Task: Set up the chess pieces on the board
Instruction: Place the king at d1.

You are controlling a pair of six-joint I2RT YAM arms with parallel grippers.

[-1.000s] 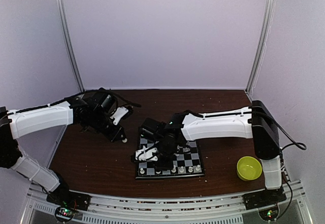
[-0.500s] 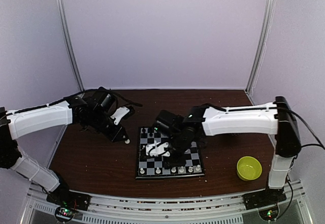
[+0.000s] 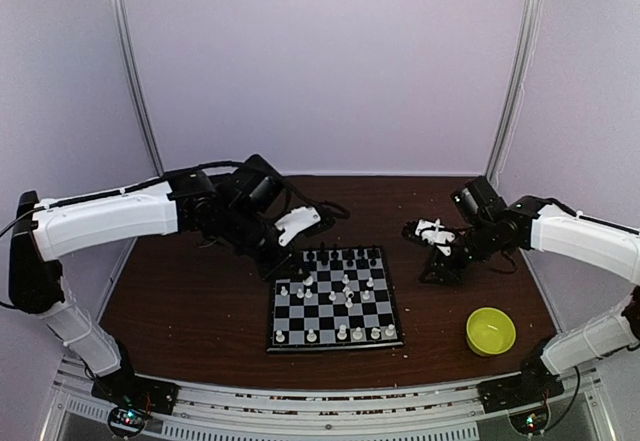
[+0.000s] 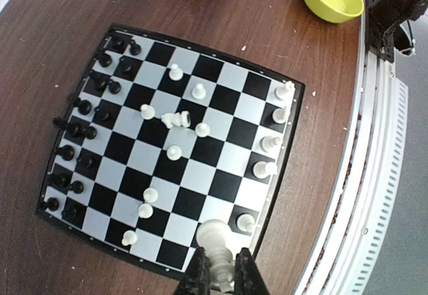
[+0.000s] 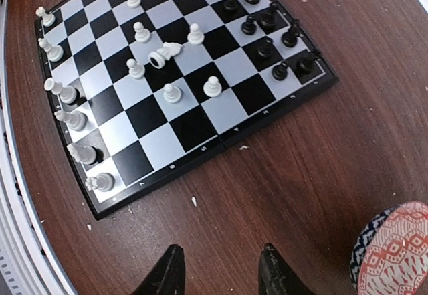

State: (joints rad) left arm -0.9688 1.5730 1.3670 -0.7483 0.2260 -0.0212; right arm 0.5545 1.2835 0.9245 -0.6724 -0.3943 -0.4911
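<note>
board: flat on the table near its front edge, between the two arms; black and light squares, black rim
rail: metal, runs along the table's near edge
yellow-green bowl: on the table right of the board, apart from it
white pieces: some upright along the board's near row, others loose on mid-board squares
tipped white piece: lies on its side mid-board
black pieces: upright, crowded on the two far rows
left gripper: over the board's left side, fingers pinched narrow on the held white piece
right gripper: over bare table right of the board, fingers apart, nothing between them
red-patterned bowl: on the table off the board's right side, only partly in view
table: dark brown wood grain; pale crumbs dotted beside the board
walls: plain pale lilac panels on three sides
posts: metal, upright at the back corners
</note>
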